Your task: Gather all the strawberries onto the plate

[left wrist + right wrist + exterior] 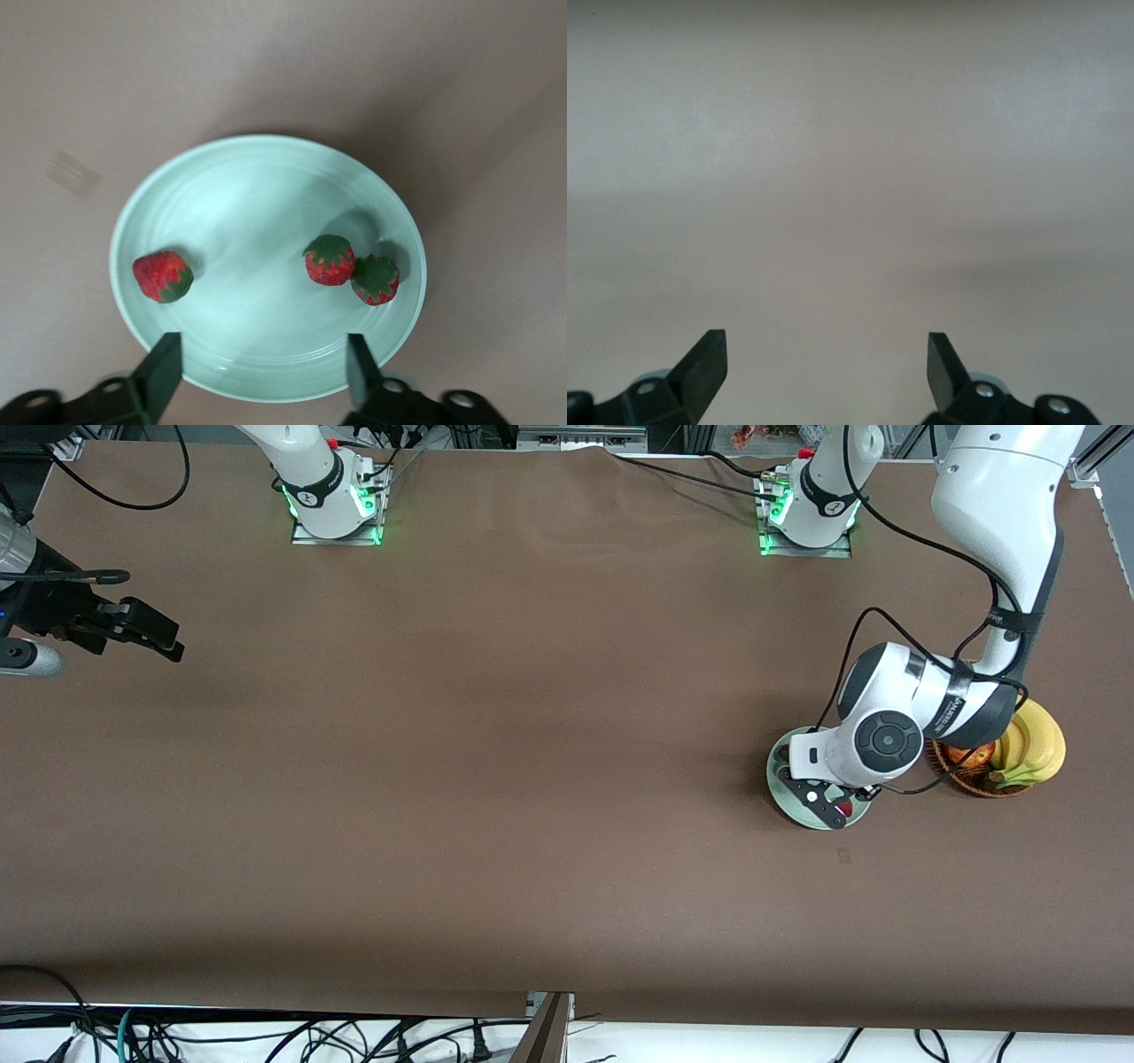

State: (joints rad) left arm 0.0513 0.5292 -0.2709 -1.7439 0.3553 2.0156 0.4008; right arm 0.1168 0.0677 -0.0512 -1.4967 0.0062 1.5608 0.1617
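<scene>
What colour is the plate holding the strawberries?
Pale mint green, plain; the plate shows best in the left wrist view.

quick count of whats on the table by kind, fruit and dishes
strawberries: 3, all on the plate
plate: 1
wicker basket: 1
banana bunch: 1, in the basket
apple: 1, in the basket, partly hidden by the left arm
total: 7

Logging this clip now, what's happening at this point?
The left gripper hangs open over the plate, holding nothing. All three strawberries lie in the plate, beside the fruit basket. The right gripper waits open over bare table at its own end.
</scene>
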